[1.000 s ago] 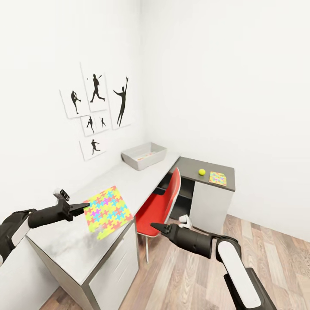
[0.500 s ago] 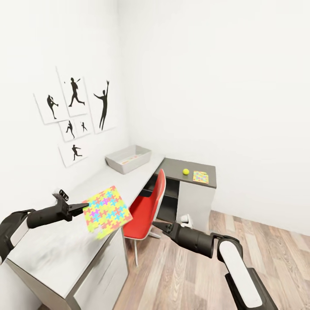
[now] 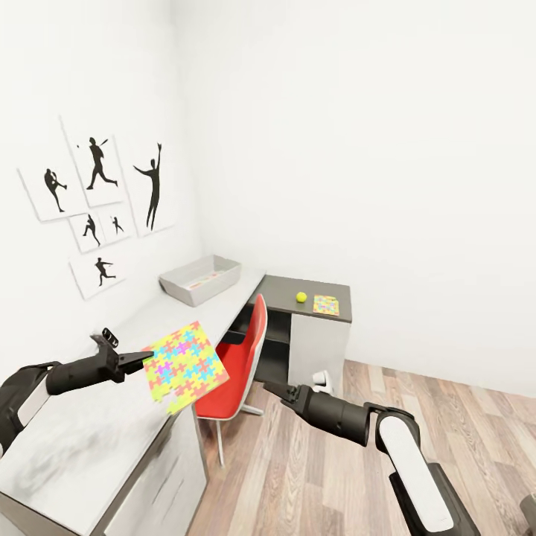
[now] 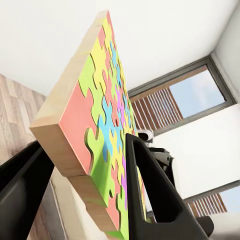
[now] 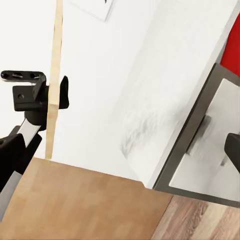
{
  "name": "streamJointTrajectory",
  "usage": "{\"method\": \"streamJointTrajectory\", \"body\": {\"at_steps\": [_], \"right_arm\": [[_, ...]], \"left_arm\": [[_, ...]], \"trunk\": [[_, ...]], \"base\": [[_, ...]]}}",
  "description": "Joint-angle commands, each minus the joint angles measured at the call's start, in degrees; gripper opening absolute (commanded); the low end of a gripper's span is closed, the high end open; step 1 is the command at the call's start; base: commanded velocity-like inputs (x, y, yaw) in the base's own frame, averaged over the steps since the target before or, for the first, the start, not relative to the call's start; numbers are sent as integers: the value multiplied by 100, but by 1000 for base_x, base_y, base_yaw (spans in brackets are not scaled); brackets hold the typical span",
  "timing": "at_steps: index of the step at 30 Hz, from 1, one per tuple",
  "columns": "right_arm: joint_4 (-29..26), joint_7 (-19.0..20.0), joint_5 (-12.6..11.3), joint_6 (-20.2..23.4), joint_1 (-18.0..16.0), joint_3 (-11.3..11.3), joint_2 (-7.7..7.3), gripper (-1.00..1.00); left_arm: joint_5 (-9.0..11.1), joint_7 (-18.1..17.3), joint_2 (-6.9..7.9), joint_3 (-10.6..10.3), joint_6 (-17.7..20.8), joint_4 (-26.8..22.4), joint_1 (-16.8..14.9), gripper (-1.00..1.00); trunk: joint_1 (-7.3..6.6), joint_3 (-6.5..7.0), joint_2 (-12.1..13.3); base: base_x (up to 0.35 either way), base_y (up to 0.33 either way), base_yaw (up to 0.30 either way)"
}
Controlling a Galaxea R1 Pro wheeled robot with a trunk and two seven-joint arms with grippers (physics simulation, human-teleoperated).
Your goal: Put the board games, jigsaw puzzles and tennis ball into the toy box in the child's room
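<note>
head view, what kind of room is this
Probably a child's room or study corner: baseball-player silhouette pictures on the wall, a long desk with a red chair, and a toy bin on it.

my left gripper [image 3: 146,359] was black; the jigsaw puzzle [image 3: 185,365] it held showed yellow, red, blue, green and pink interlocking pieces. toy box [image 3: 199,280] light grey; chair [image 3: 237,370] red; tennis ball [image 3: 301,297] yellow-green; floor [image 3: 461,417] brown wood-plank.
</note>
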Motion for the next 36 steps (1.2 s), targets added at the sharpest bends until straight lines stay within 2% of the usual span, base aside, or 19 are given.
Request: {"method": "streamJointTrajectory", "body": {"at_steps": [1,14,26,36], "right_arm": [[-2,57,60,24,-6,-11,3,100],[-3,54,51,29,0,-112,3,100],[-1,59,51,20,5,-124,3,100],[0,152,51,-6,12,-160,3,100]], "left_arm": [[14,-34,7,-31,58,4,-8,-100],[19,-34,4,-31,12,4,8,-100],[19,-34,3,-30,9,4,9,-100],[19,-34,9,-31,3,4,9,-100]], "trunk": [[4,-13,-14],[4,-13,-14],[4,1,-14],[4,2,-14]], "base": [[0,0,-27],[0,-29,-1],[0,-270,95],[2,-245,15]]}}
